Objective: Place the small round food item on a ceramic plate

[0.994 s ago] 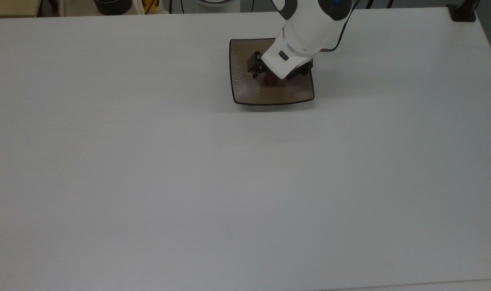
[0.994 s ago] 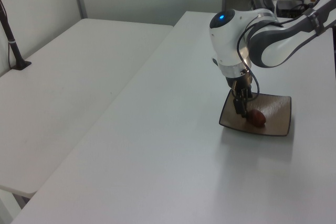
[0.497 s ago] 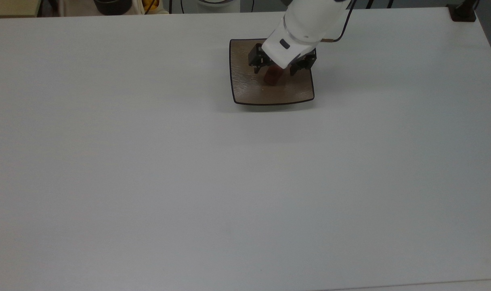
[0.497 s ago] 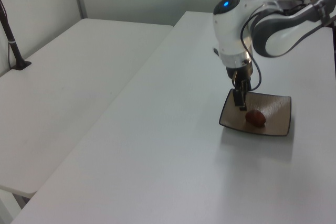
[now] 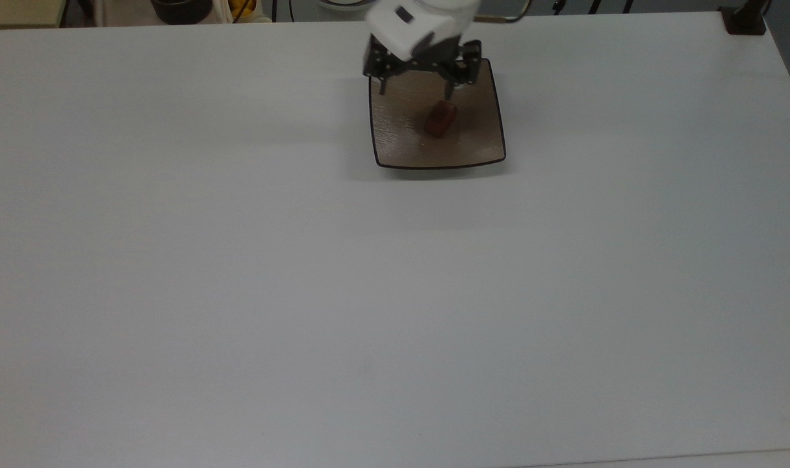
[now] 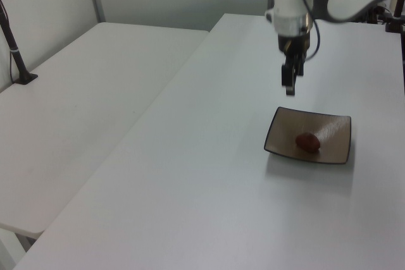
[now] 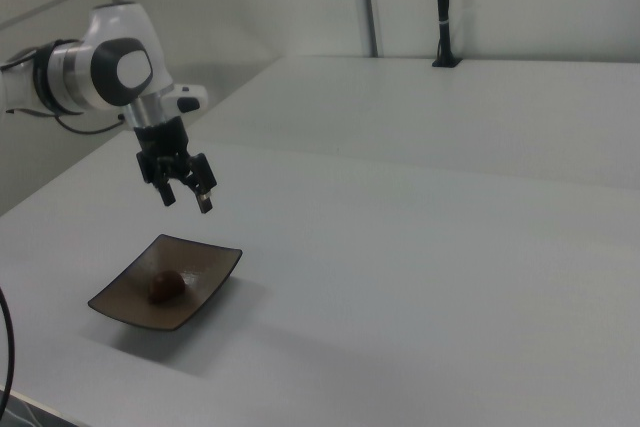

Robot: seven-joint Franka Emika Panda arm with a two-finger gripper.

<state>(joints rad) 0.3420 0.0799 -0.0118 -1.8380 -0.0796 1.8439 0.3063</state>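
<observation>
Hand [image 7: 186, 196] spread and empty, raised above the ceramic plate [image 7: 205, 282].
Small round food item [image 7: 164, 285] lies on the plate's middle, bench [image 7: 420, 277] beneath.

white rounded arm [image 7: 110, 72] with grey joint caps, thin black cable, black two-finger hand [image 7: 186, 197]

You find no readable text, label, brand, number or sign on anything here; every surface you see is plain and unmarked.
</observation>
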